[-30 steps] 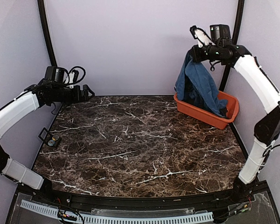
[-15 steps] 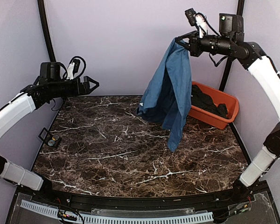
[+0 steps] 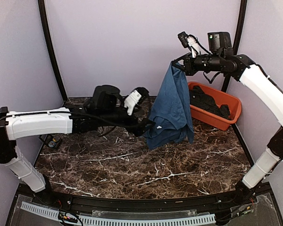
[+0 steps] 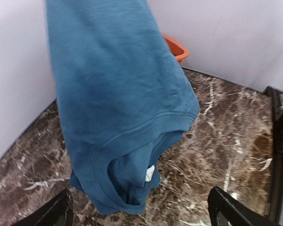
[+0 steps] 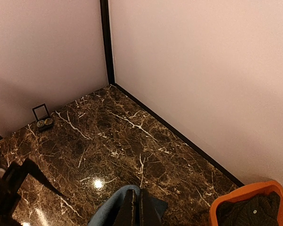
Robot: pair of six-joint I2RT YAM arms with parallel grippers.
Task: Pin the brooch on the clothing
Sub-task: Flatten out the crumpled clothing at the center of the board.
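The clothing (image 3: pixel 172 106), a blue T-shirt, hangs in the air from its top edge, and its lower folds reach the marble tabletop (image 3: pixel 132 165). My right gripper (image 3: pixel 176 66) is shut on that top edge, and blue fabric bunches around the shut fingers (image 5: pixel 137 209) in the right wrist view. My left gripper (image 3: pixel 148 126) is open at the shirt's lower hem (image 4: pixel 132 188), with its fingertips (image 4: pixel 61 212) just short of the hanging folds and not touching them. The brooch (image 5: pixel 45 123) shows as small dark round pieces beside a little black frame near the table's left edge.
An orange tub (image 3: pixel 228 101) at the back right holds dark garments (image 3: pixel 207 103). Lilac walls close the back and both sides. My left arm (image 3: pixel 42 123) stretches across the left half of the table, well above the surface.
The right arm lifted the shirt out of the tub, carried it left, then lowered it slightly. The left arm swung from the far left to the shirt's lower hem.
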